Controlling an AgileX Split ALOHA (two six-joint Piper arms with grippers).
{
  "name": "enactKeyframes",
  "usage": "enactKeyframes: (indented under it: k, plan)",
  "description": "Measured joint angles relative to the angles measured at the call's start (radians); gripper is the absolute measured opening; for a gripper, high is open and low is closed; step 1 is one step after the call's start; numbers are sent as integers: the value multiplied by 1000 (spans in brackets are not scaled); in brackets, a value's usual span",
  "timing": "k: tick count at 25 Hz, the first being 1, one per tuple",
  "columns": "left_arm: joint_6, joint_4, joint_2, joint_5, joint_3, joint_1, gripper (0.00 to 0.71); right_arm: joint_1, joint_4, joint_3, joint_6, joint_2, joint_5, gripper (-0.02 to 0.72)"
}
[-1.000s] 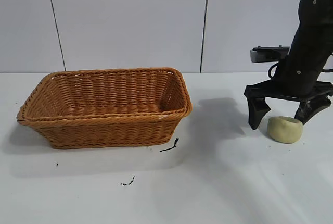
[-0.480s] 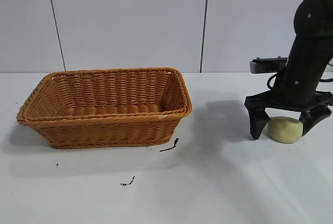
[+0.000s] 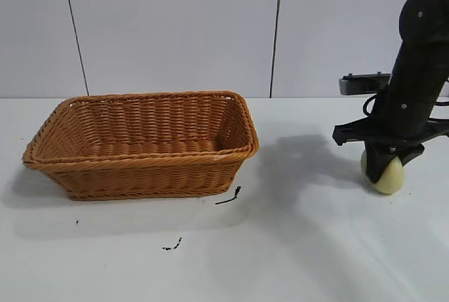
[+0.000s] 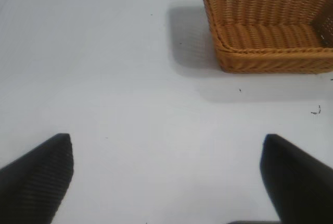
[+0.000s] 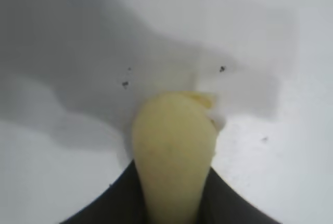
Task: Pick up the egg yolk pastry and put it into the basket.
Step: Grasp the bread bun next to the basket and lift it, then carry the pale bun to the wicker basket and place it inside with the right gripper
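Note:
The pale yellow-green egg yolk pastry (image 3: pixel 385 173) sits at the table's right side, squeezed narrow between the fingers of my right gripper (image 3: pixel 387 161), which is shut on it. In the right wrist view the pastry (image 5: pixel 173 146) stands between the two black fingers (image 5: pixel 229 198), close to the white table. The orange-brown wicker basket (image 3: pixel 144 168) stands at the left of the exterior view, well apart from the pastry, and is empty. The left gripper (image 4: pixel 166 182) is open, over bare table, with the basket (image 4: pixel 270 60) far ahead of it; it does not show in the exterior view.
Small black marks (image 3: pixel 229 197) lie on the white table in front of the basket, and another speck (image 3: pixel 172 246) nearer the front. A grey panelled wall stands behind. A dark bracket (image 3: pixel 361 81) is part of the right arm, on its left side.
The right gripper came down around the pastry and its fingers closed on it, squeezing it narrower. The basket has not moved.

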State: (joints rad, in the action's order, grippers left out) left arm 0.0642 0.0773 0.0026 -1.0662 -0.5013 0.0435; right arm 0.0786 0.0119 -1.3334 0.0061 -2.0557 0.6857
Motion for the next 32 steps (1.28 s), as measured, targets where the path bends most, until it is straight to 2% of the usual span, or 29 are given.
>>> enactKeyframes:
  k: [3,6,12,17,22,27,32]
  plan:
    - [0,0,0,0,0,0,696,1,4,-14,-6,87,11,92]
    - [0,0,0,0,0,0,696,12,4,-95,-15,139,88,90]
    - [0,0,0,0,0,0,696,80,4,-381,-29,87,248,90]
    - [0,0,0,0,0,0,696,209,3,-640,-34,-18,344,85]
    - [0,0,0,0,0,0,696,367,5,-773,-34,-105,356,85]
    - [0,0,0,0,0,0,696,503,9,-792,-37,-178,309,85]
    - [0,0,0,0,0,0,696,542,19,-792,-16,-297,229,85]
